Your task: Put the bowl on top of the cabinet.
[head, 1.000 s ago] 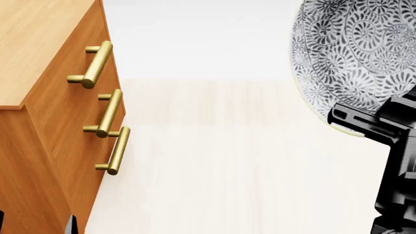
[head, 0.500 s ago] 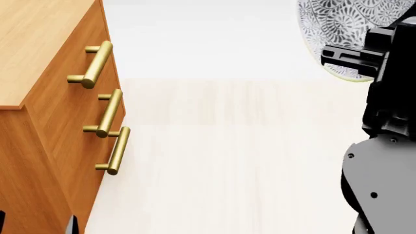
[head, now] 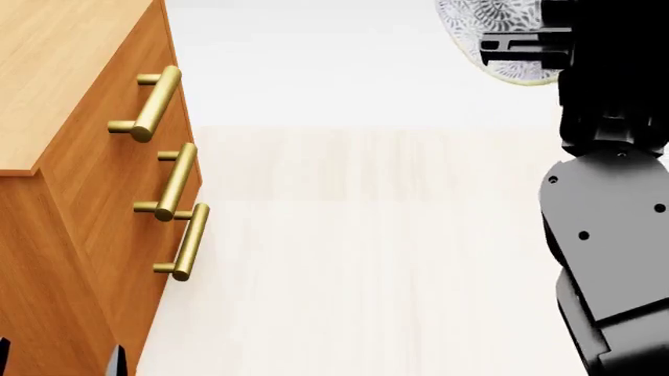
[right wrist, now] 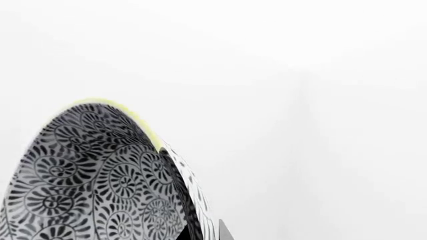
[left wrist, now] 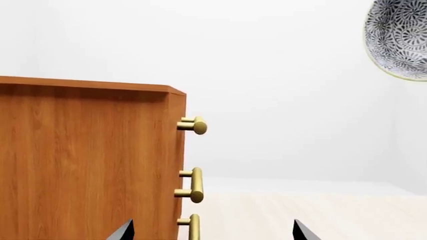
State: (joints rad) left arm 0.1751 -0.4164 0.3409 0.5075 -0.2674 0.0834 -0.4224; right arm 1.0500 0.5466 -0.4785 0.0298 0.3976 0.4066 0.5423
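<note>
Right gripper (head: 515, 48) is clamped on the bowl (head: 471, 27), rim pinched between its fingers, held high and tipped on edge, well apart from the cabinet (head: 63, 70). Left gripper (left wrist: 210, 231) hangs low beside the cabinet, fingers apart.

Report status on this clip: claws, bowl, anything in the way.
Right claw shut on bowl, held high, clear of the cabinet. Left claw open, empty. Nothing seen between bowl and cabinet top.
</note>
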